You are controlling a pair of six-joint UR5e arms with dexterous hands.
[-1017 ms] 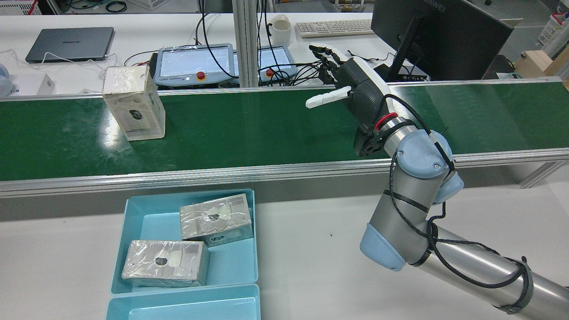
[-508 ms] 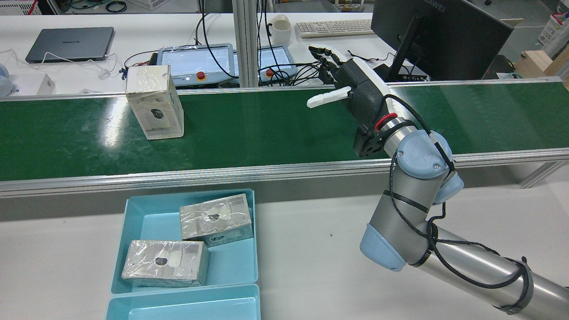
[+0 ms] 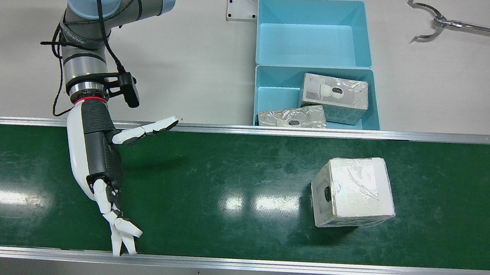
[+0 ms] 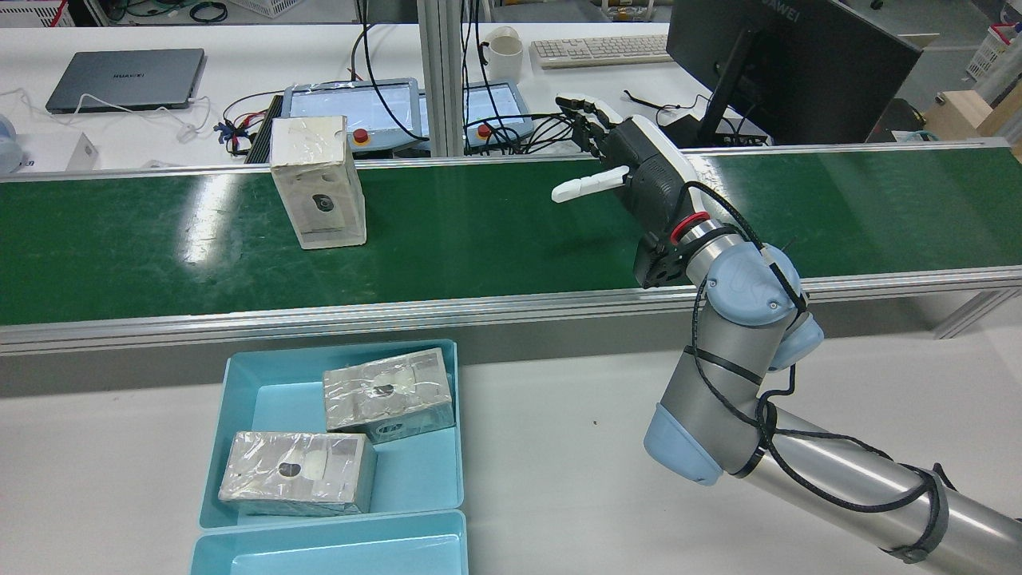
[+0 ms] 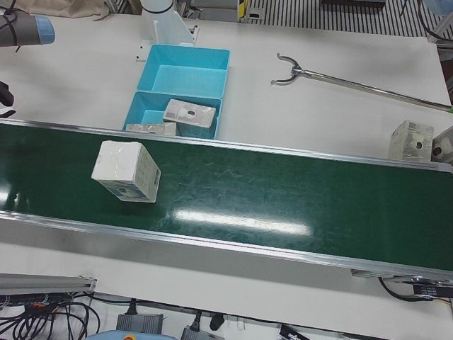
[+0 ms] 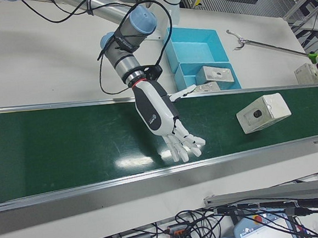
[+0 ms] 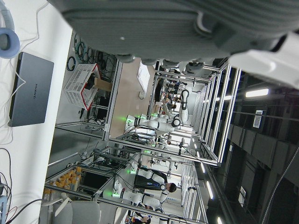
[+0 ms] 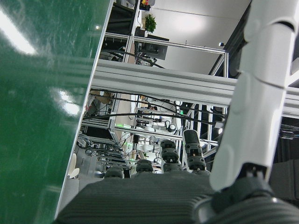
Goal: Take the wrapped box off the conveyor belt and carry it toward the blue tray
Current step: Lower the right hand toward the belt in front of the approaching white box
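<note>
Wrapped box (image 4: 318, 182) stands upright on the green conveyor belt (image 4: 495, 239), near the far edge, with its round dark hole facing the robot. In the front view the same wrapped box (image 3: 352, 192) sits on the belt (image 3: 213, 176) with nothing touching it. It is well apart from the right hand (image 4: 631, 164).

The right hand is open and holds nothing. Its fingers (image 3: 119, 230) are spread and stretched out over the belt toward the far rail, and one finger sticks out sideways toward the box. The hand hangs just above the belt, and its arm reaches in from the white tabletop (image 4: 559, 447).

The blue tray (image 4: 263, 399) sits on the tabletop just beside the near rail of the belt. Two other wrapped boxes (image 4: 389, 395) lie flat inside it. A second blue tray (image 3: 311, 37) touches the first one, and it has nothing in it.

The left hand (image 7: 187, 28) shows only in its own camera, as a grey blur at the top, and it is open.

A metal grabber tool (image 3: 441, 24) lies on the tabletop, well apart from the trays.
</note>
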